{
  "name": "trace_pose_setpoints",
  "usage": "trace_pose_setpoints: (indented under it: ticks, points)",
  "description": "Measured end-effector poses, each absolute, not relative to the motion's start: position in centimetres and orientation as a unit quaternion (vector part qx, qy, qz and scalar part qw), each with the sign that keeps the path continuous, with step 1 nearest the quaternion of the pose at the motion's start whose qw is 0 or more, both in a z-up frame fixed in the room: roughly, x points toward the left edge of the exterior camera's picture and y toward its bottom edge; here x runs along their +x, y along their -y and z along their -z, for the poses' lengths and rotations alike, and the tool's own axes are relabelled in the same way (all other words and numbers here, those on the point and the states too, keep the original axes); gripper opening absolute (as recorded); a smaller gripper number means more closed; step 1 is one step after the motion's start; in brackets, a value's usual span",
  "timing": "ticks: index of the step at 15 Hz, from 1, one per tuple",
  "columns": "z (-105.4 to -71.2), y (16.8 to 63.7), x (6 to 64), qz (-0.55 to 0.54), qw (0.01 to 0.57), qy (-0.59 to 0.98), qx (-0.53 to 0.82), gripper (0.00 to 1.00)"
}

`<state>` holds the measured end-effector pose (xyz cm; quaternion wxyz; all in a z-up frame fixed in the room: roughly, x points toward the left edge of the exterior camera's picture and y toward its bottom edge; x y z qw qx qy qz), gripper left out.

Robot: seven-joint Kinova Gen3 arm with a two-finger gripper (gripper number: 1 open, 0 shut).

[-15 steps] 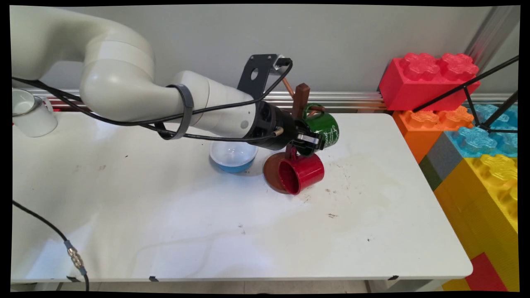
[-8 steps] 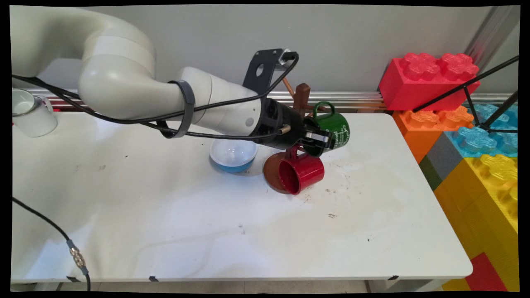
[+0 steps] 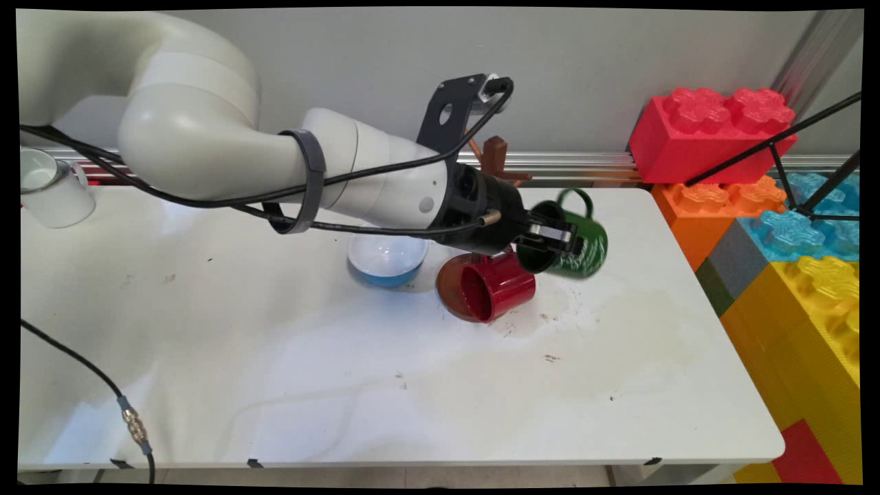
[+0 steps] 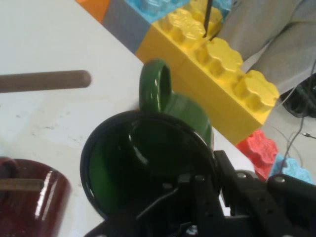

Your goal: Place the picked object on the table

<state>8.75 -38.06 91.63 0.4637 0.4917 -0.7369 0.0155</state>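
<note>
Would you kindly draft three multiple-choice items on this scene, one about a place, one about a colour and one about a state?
1. Where does the blue bowl stand?
A. under the arm, left of the red mug
B. on the toy bricks
C. at the table's near edge

2. What colour is the mug in the gripper?
A. white
B. green
C. yellow

3. How does the red mug sit?
A. upright on the table
B. upside down in the bowl
C. tipped on its side, hung on the brown mug stand

Answers:
1. A: the main view shows the bowl on the white table beneath the arm's wrist.
2. B: both views show the fingers clamped on the green mug at its rim.
3. C: its mouth faces the camera, its handle on a peg above the brown mug stand.
</note>
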Motion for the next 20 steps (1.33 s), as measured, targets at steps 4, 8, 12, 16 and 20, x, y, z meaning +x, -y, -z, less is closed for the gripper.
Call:
trace_pose_setpoints:
  ticks: [4,8,12,16,20]
  points:
    - [-92.1,37.2,8.2,0.000,0.468,0.739,0.485,0.00]
    - [-92.4,36.5,8.1,0.006,0.465,0.747,0.474,0.00]
    - [-92.7,36.2,8.3,0.001,0.457,0.761,0.460,0.00]
    - [-93.3,36.2,8.8,-0.013,0.431,0.792,0.432,0.00]
    - [-94.0,35.7,9.6,-0.022,0.386,0.832,0.397,0.00]
